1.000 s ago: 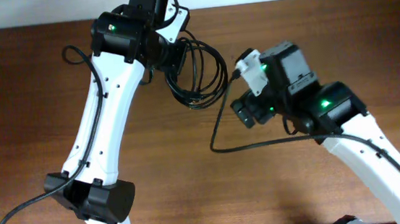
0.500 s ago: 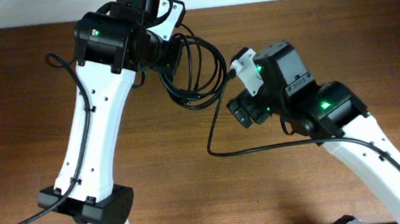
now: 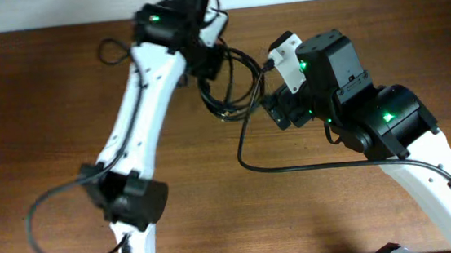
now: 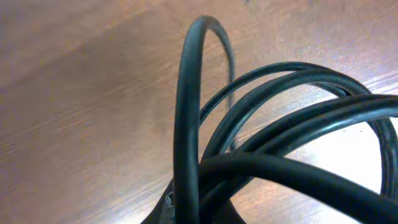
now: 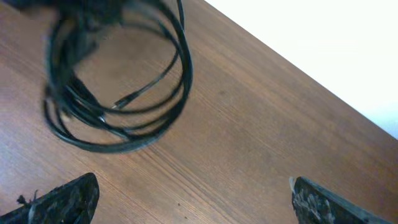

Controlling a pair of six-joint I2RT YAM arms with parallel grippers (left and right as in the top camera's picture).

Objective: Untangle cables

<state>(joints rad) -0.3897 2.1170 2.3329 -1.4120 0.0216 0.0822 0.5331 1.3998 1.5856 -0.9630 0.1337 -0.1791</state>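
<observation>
Coiling in a loose, tangled oval, the cables sit toward the far middle of the table. Their upper end is grasped in the clenched left pincer. Whether the loops rest on the wood or hang just above it I cannot tell. The right pincer, spread wide and empty, is just beside the coil's right flank, nearer its free lower loops. The oval's long axis runs far-to-near. The table's far edge lies close behind, while open wood toward the near side gives room for pulling.
</observation>
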